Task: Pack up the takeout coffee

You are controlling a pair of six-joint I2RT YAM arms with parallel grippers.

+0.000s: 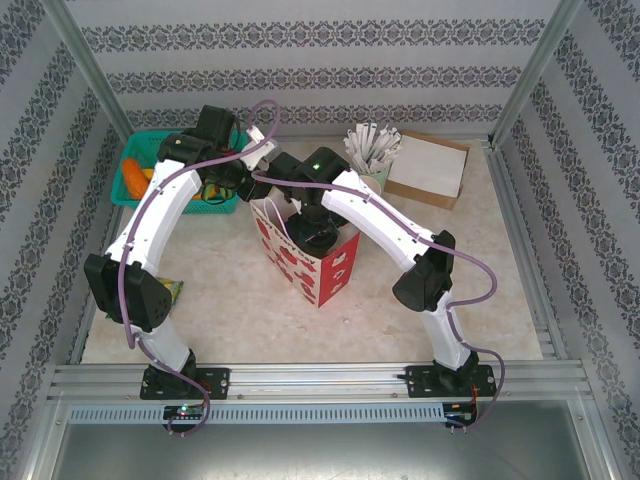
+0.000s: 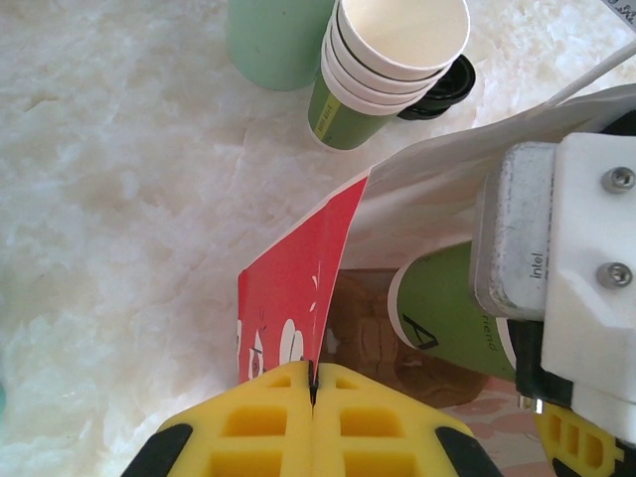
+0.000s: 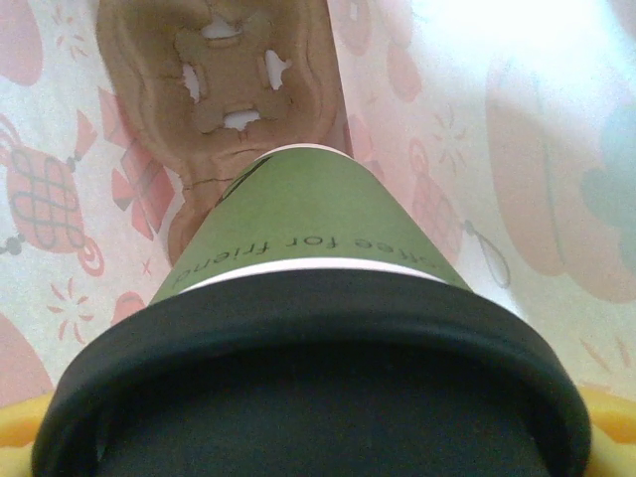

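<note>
Takeout coffee is clasped near its lid by the right gripper, deep inside the gift bag, with paper walls close around. Left gripper pinches the bag's red edge, and the cup leans within. From above, both arms arch over the bag's mouth.

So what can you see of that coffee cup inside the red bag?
The takeout coffee is a small paper cup: green side with printed lettering, cream rim, round black plastic lid. It is lid-up inside the gift bag, base toward the brown cup carrier, with the jaws of the right gripper around its lid.
</note>
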